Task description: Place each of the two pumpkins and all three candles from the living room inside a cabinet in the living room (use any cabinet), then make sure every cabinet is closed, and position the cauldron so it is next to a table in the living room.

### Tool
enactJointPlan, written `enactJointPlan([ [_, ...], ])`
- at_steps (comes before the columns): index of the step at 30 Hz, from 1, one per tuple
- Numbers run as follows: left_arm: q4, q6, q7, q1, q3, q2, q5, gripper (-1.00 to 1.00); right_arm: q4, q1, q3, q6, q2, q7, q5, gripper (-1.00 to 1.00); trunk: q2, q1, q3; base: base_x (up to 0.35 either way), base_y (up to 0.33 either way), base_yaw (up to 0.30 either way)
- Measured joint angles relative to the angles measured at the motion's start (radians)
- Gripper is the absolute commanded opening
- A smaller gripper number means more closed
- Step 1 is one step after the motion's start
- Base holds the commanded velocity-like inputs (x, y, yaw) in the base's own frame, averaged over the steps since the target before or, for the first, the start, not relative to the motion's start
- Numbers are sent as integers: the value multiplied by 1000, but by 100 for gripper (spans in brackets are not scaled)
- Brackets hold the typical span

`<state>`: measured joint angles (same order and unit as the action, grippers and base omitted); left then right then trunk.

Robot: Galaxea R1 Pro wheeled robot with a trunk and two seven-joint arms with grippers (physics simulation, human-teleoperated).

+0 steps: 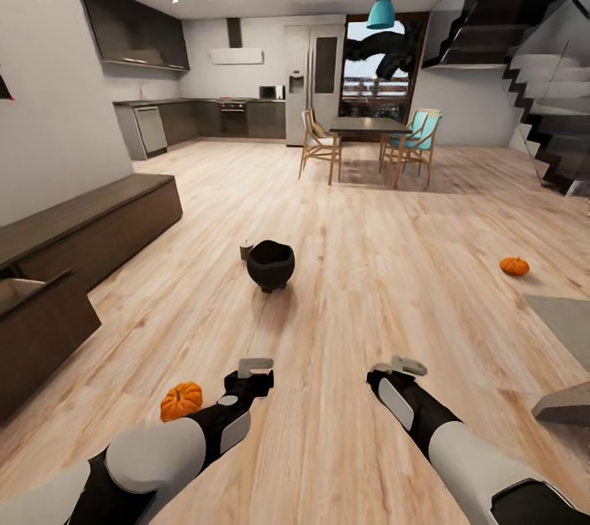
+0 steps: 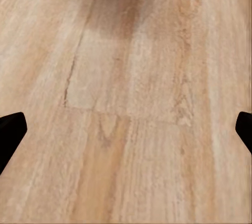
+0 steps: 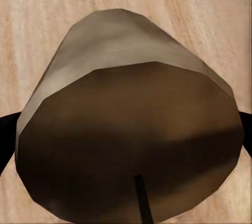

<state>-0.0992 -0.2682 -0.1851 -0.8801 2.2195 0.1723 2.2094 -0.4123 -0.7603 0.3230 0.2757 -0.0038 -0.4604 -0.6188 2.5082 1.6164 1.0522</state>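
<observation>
The cauldron (image 1: 270, 264) stands upright on the light wood plank floor (image 1: 352, 205), mouth up, and serves as the landmark here. Just beside the cauldron, on its side towards the cabinet, a candle (image 1: 245, 251) stands on the floor, partly hidden behind the pot's belly. The cabinet (image 1: 86, 238), long, low and dark brown, runs along the wall well apart from the cauldron, and the drawer at its nearer end is pulled out, showing a tan interior. One pumpkin (image 1: 181, 400) lies on the floor nearer the robot than the cauldron, close beside the left forearm. A second pumpkin (image 1: 515, 266) lies well apart from the cauldron on the opposite side from the cabinet, near the corner of a grey rug (image 1: 565, 316). Far beyond the cauldron stands a dining table (image 1: 367, 127) with chairs. The left end effector (image 1: 255, 368) hovers over bare floor on the robot's side of the cauldron; in the left wrist view its dark fingertips (image 2: 11, 129) sit at opposite edges, spread wide with nothing between them. The right end effector (image 1: 398, 366) hovers level with the left one, and the right wrist view shows a stout brown candle in its grip (image 3: 128, 129), wick end towards the camera, between fingers set at either side of it.
</observation>
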Motion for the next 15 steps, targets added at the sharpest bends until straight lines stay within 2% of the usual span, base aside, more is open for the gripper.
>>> enactJointPlan([
  [15, 0, 3, -2, 0, -1, 0, -1, 100, 0, 0, 0, -15, 8, -1, 8, -100, 0, 0, 0, 307, -96, -10],
])
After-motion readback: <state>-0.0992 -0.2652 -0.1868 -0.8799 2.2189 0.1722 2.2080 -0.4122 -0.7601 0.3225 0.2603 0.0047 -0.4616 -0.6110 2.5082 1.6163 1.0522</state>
